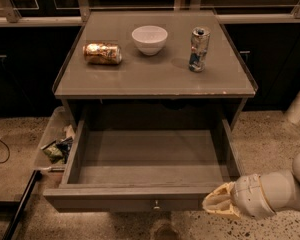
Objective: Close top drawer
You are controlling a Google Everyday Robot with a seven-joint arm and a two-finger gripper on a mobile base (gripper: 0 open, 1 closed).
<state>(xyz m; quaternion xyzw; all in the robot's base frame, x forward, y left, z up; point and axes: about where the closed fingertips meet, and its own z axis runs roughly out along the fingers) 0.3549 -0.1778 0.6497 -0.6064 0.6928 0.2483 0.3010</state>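
Top drawer (pixel 125 202) pulled far out under the counter's (pixel 155 78) front edge, gripper (pixel 219 204) by the drawer front's right end, its state impossible to tell, bowl (pixel 149 38), lying can (pixel 102 54) and upright can (pixel 199 49) toward the back edge

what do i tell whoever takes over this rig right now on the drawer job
End effector: low at the right, by the right end of the drawer front. Contact cannot be told.
Top drawer: pulled far out, nothing visible inside, knob at the centre of its front.
On the cabinet top: a bowl, an upright can and a lying can, none part of the job.
Done: the arm is at the drawer front.
Left: push the front straight in until it sits flush, probably nearer the centre so it does not skew.
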